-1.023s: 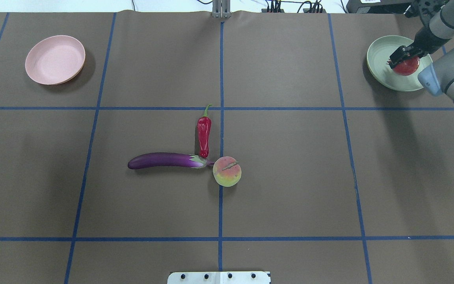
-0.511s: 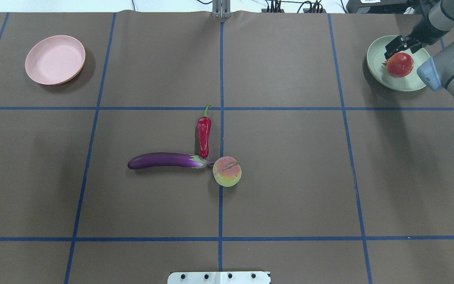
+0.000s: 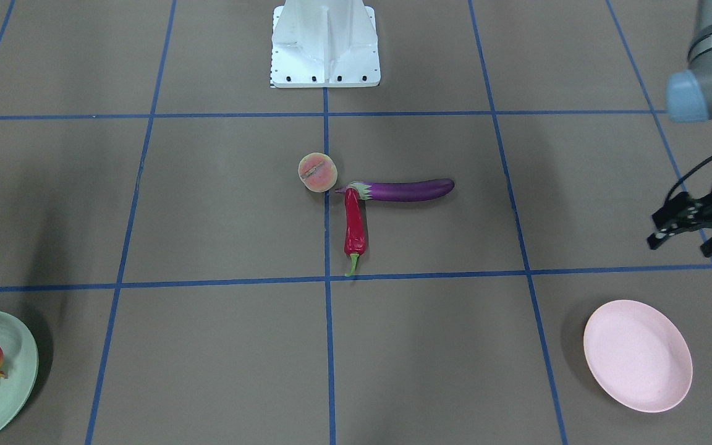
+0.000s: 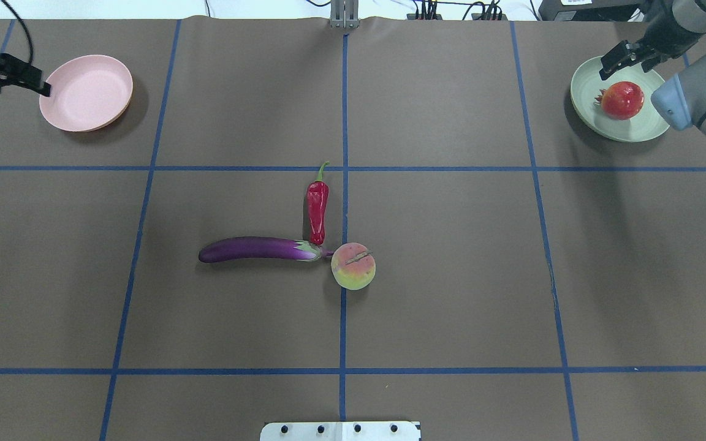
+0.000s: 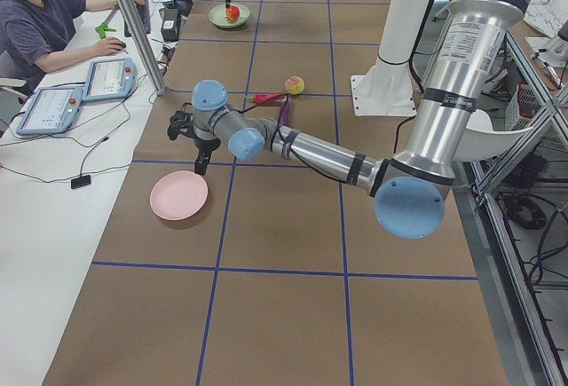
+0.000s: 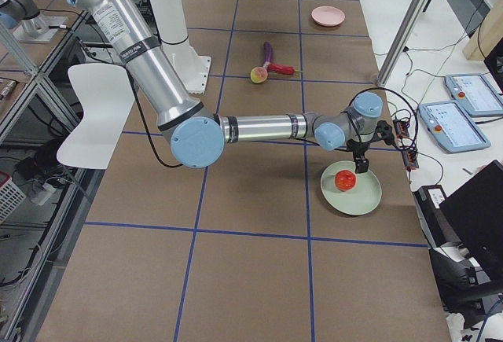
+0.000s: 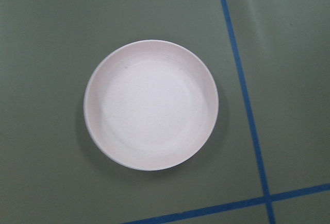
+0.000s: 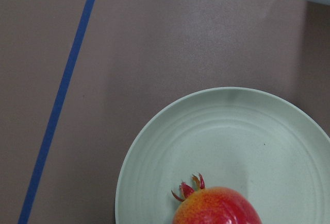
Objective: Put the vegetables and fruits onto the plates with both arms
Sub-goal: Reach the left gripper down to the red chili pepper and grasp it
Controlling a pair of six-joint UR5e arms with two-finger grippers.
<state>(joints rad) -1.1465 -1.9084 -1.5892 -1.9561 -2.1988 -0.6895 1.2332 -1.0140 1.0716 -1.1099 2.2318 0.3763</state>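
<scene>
A brown sheet is covering the surface [image 4: 451, 275], and blue tape lines [image 4: 342, 318] are cutting it into big squares. A white base [image 3: 325, 43] is standing at the near edge, in the middle.

Three things are lying together in the middle of the surface. The purple eggplant [image 4: 255, 249] is stretching out to the left. The red chili [image 4: 317, 211] is touching the eggplant's green cap, and its stem is pointing to the far side. The peach [image 4: 353, 266] is sitting at the right, touching the tip of the eggplant.

The pink plate [image 4: 86, 92] is sitting in the far left corner with nothing on it. The left gripper [image 3: 685, 244] is hanging in the air near it, spread apart and holding nothing.

The green plate [image 4: 586, 104] is sitting in the far right corner. The pomegranate [image 4: 622, 100] is resting on it. The right gripper [image 4: 627, 61] is hanging over the far part of that plate, spread apart and not touching the fruit.

Past the far edge, a person [image 5: 44, 22] is sitting at a white desk [image 5: 53, 191]. Two screens [image 5: 108, 78] and some cables [image 5: 98, 151] are lying on it.
</scene>
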